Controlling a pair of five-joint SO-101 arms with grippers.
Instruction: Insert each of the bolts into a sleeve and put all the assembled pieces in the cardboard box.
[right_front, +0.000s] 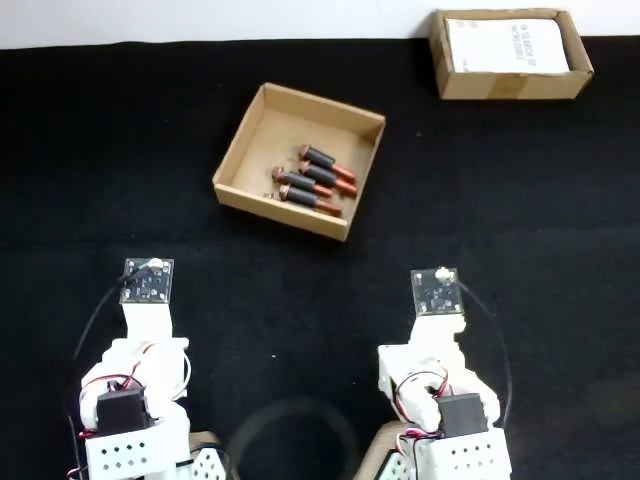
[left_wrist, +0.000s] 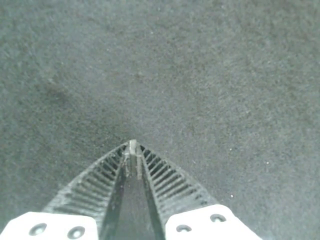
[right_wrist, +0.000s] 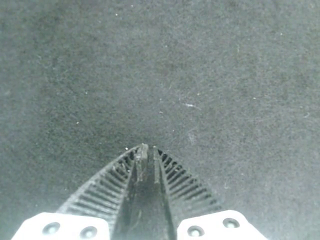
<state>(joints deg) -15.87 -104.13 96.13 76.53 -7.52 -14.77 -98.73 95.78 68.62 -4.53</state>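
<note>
Light fell soft and even from overhead onto the black table (right_front: 520, 250), which swallowed most of it and gave off no glare. The cardboard box (right_front: 268, 140) near the far edge was well lit, and its walls threw only thin shadows inside. White paper (right_front: 505, 45) in the second box (right_front: 510, 85) at the far right corner was nearly washed out. In both wrist views the table looked dim grey and darkened toward the corners.
</note>
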